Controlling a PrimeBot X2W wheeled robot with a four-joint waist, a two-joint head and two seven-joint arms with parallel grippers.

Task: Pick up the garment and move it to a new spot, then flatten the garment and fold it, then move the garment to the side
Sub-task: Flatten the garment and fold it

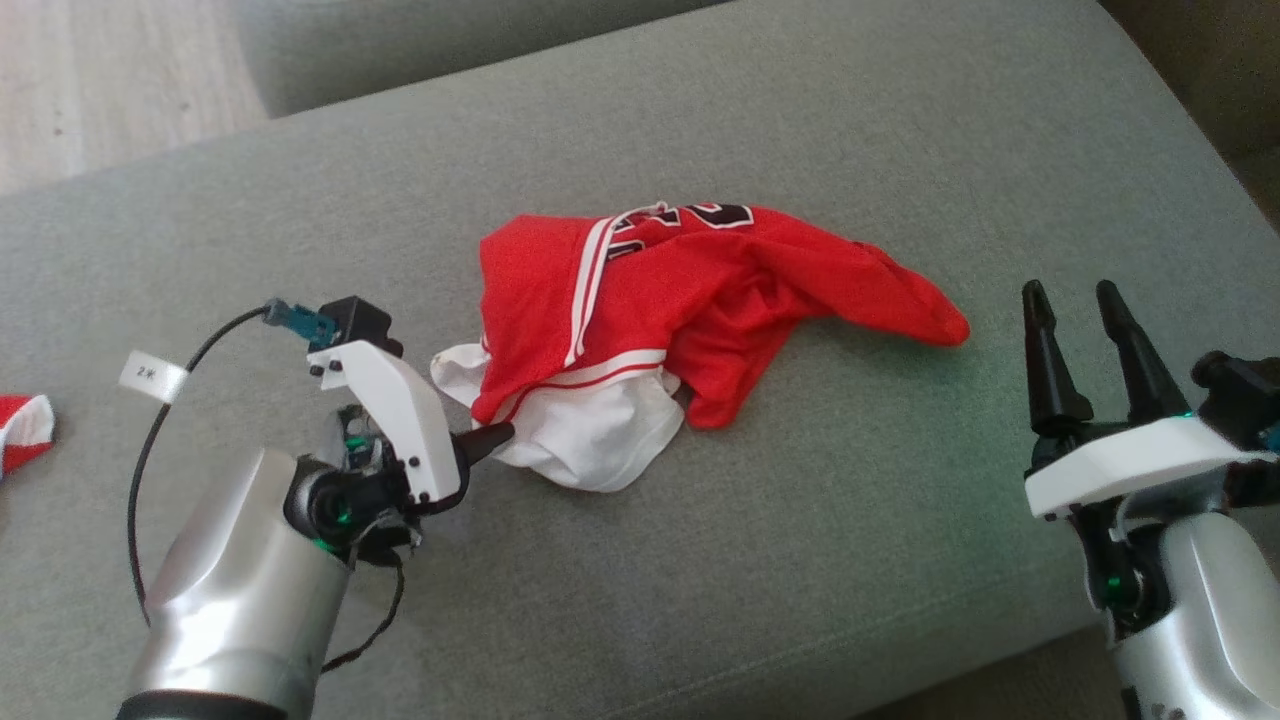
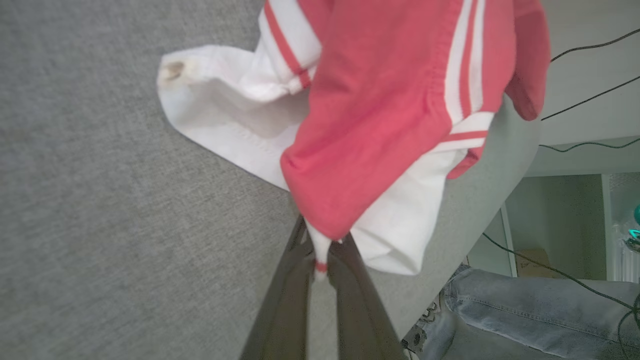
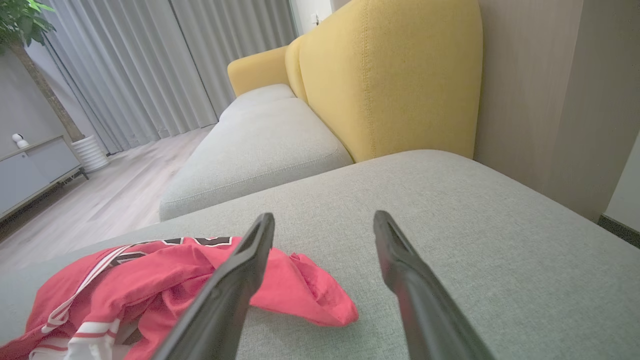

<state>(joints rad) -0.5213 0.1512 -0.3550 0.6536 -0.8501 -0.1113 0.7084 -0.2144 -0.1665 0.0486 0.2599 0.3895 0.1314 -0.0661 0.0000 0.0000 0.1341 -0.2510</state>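
Two layers worry me most: the left gripper (image 2: 320, 260) has its fingers pinched together on a narrow red-and-white strip of hem at the near edge of the garment (image 1: 700, 300), a crumpled red jersey with white stripes and a white inner layer, lying near the middle of the grey sofa cushion (image 1: 800, 580). The bite looks small and sits close to the fingertips, so I judge a quick lift could pull the hem free. The hold may also take in one layer only, which would leave the rest trailing in a bunch. The cushion's woven cover looks grippy, so dragging instead of lifting would likely twist the cloth further. The right gripper (image 1: 1068, 292) waits well apart from the jersey, fingers spread wide and empty — no second hold if the first fails. Around the cushion I see a yellow backrest (image 3: 400, 75), a second grey seat, pale wood floor (image 1: 100, 80) and grey curtains (image 3: 125, 65). A person's leg in blue jeans (image 2: 525, 310) is beyond the cushion's edge, near loose cables — something to keep clear of.
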